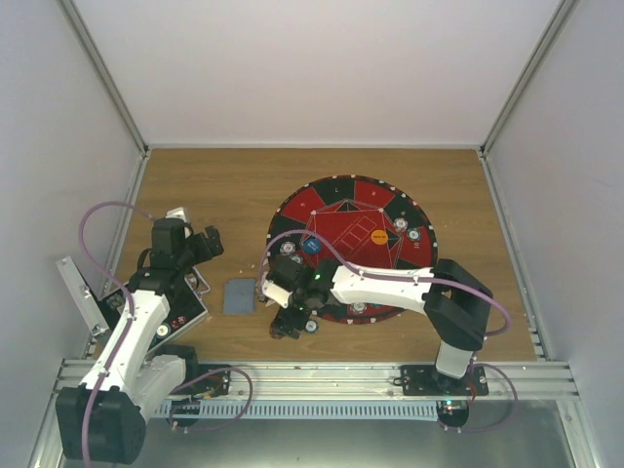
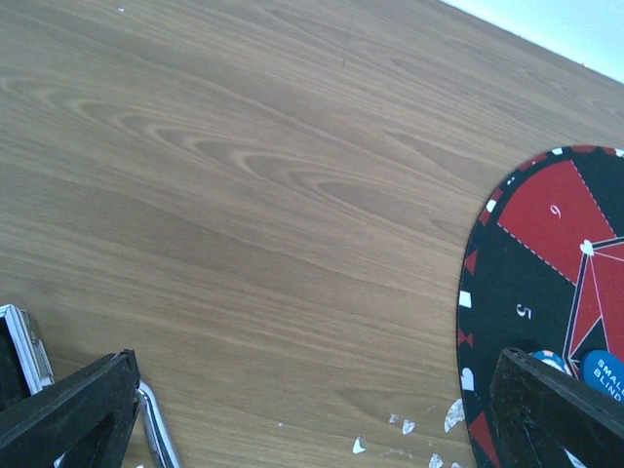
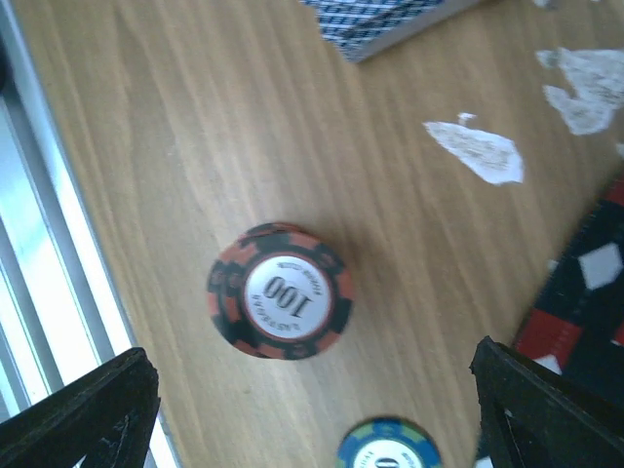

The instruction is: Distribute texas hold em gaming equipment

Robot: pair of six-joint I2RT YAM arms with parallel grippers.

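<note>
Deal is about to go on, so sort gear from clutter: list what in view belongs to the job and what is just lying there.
Belongs to the job:
red 100 chip
teal chip
card deck
orange disc
blue small-blind disc
other chips
round red-and-black mat
black case

Just lying about:
white flecks

Pose: left arm [image 1: 132, 336] rises from its base at near left; white link slants up and away; wrist bends toward centre; left gripper [image 1: 203, 242] points right and away, jaws spread wide; in the left wrist view its fingers [image 2: 73, 414] sit at the two bottom corners, well apart. Right arm [image 1: 390, 285] folds at a black elbow on the right; white link reaches left, held low; right gripper [image 1: 295, 325] points down, back toward the bases, jaws wide apart; its own view shows both finger tips at the bottom corners.
</note>
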